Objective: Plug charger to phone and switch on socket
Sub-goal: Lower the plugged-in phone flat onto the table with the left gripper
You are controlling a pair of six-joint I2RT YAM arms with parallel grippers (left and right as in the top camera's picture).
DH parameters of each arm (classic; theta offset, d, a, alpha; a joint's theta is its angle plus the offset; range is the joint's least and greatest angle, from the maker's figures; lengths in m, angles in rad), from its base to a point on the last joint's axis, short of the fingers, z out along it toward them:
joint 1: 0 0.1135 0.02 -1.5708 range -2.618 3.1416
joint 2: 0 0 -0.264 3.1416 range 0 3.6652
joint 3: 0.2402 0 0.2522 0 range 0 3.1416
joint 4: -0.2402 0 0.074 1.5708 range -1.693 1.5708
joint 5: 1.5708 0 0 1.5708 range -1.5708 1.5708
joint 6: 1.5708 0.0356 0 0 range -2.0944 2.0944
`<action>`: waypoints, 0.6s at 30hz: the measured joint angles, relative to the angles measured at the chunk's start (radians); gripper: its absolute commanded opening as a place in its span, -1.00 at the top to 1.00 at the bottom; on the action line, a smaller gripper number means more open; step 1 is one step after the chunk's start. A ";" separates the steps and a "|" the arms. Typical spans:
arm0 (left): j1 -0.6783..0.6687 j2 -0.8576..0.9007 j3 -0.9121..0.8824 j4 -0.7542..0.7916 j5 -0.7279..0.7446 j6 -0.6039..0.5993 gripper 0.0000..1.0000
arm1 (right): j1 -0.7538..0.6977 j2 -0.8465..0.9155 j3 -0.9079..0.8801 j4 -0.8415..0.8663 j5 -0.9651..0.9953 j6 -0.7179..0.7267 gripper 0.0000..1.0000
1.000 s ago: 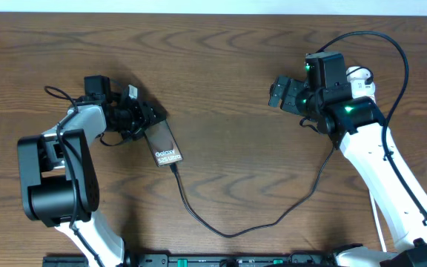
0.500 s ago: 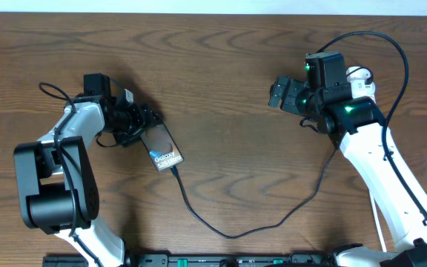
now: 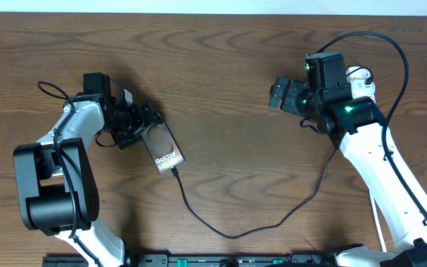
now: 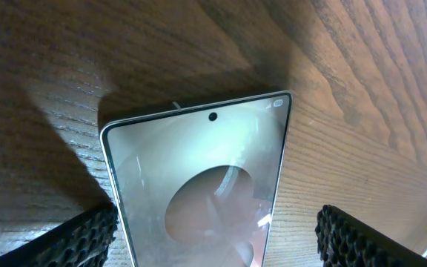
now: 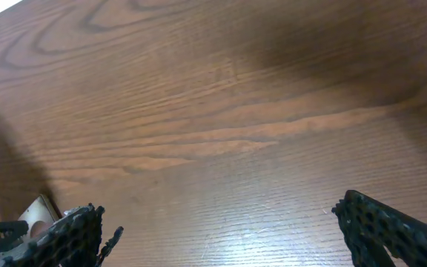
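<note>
Phone [image 3: 163, 148] flat on the table [image 3: 221, 81], left of centre, with the charger [image 3: 228, 231] apparently seated in its lower edge. Left gripper [image 3: 145, 127] open astride the upper end; right gripper [image 3: 276, 93] open, well apart. Plugging judged done; next, locating and pressing the socket switch, not clearly visible here.

Phone [image 3: 163, 147] flat on table [image 3: 221, 59], left half, mid-depth. Left gripper [image 3: 143, 122] straddles its far end. Charger [image 3: 232, 236] meets phone's near end, dips toward near edge, climbs rightward under right arm [image 3: 362, 141]. Socket [image 3: 358, 74] toward right edge, mostly hidden by that arm.
</note>
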 measured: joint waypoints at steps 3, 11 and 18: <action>0.000 0.000 0.000 -0.002 -0.001 0.000 -0.79 | 0.000 0.000 0.000 -0.004 0.000 0.000 -0.99; 0.000 -0.013 0.000 -0.023 -0.034 0.000 -0.79 | 0.000 0.000 0.000 -0.010 0.000 0.000 -0.99; 0.005 -0.129 -0.033 -0.061 -0.127 0.000 -0.79 | 0.000 0.000 0.000 -0.010 0.000 0.000 -0.99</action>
